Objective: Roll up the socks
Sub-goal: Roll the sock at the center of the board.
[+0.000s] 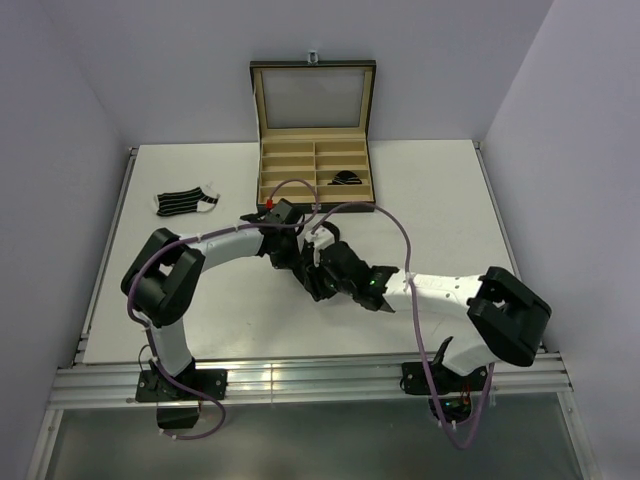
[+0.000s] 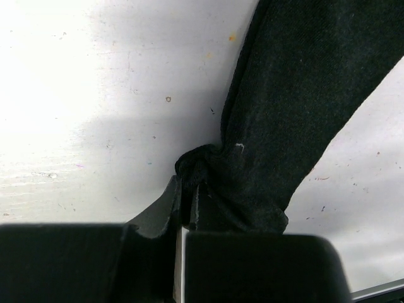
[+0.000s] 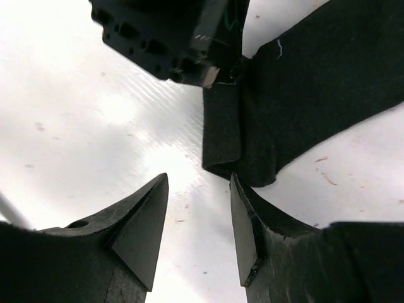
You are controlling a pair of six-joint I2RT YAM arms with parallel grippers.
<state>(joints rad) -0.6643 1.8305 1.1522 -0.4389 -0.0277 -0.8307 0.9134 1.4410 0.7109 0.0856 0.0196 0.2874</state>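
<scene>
Three socks: striped sock lying left-right, rolled bundle in box, black sock diagonal, end pinched by left gripper; right gripper apart.

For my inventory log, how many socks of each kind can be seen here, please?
Black-and-white striped fabric sock, flat on the table: 1
Plain black fabric sock, held by left gripper: 1
Small dark rolled bundle in black compartmented box: 1
Total: 3

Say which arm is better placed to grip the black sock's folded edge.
Right, likely: the right gripper is open with the black sock just ahead; the left gripper is shut on it.
</scene>
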